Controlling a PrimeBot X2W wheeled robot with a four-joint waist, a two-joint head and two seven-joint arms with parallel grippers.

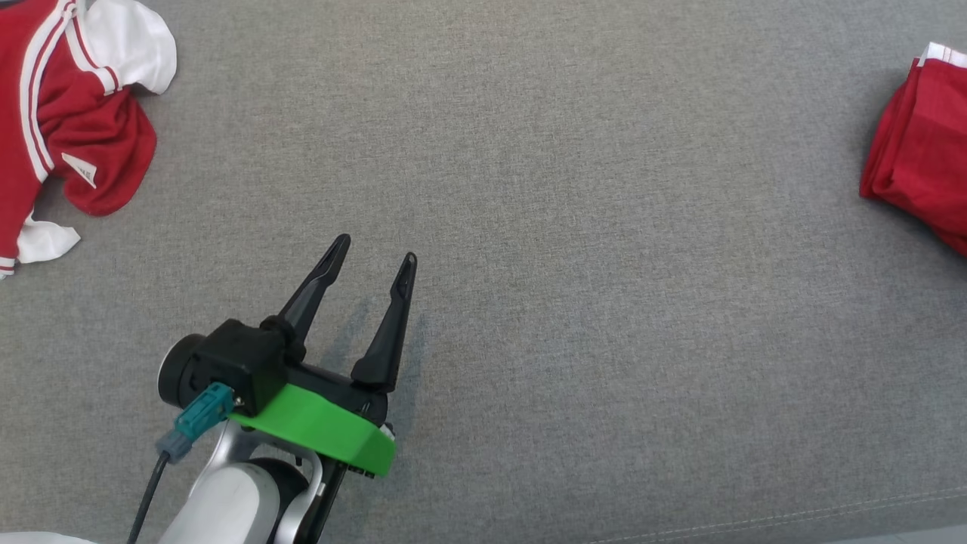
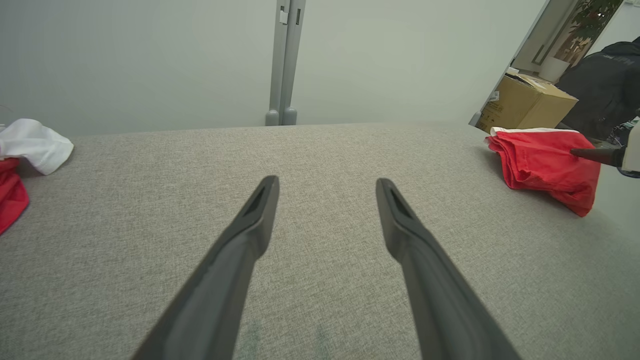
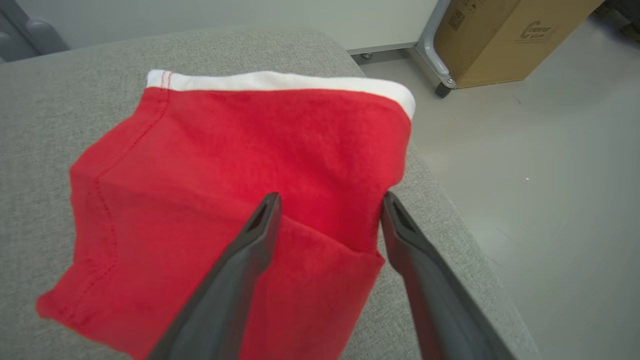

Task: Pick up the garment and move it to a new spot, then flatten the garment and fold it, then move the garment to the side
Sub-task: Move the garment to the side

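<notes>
From the head, the left gripper (image 1: 376,249) hovers released over the grey woven tabletop (image 1: 604,317), holding nothing. A crumpled red-and-white jersey (image 1: 68,128) lies far left. The folded red garment with a white hem (image 1: 922,143) sits at the right edge.

Along the left wrist, the fingers are spread wide above bare cloth. A dark finger (image 2: 594,155) from the other arm touches the folded bundle.

Along the right wrist, the right gripper (image 3: 330,200) has its jaws parted over the garment, clamping nothing, near the table's corner. This looks like the final move aside. Any further push should be short and level, and the withdrawal straight up, so the layers stay stacked and on the table.
</notes>
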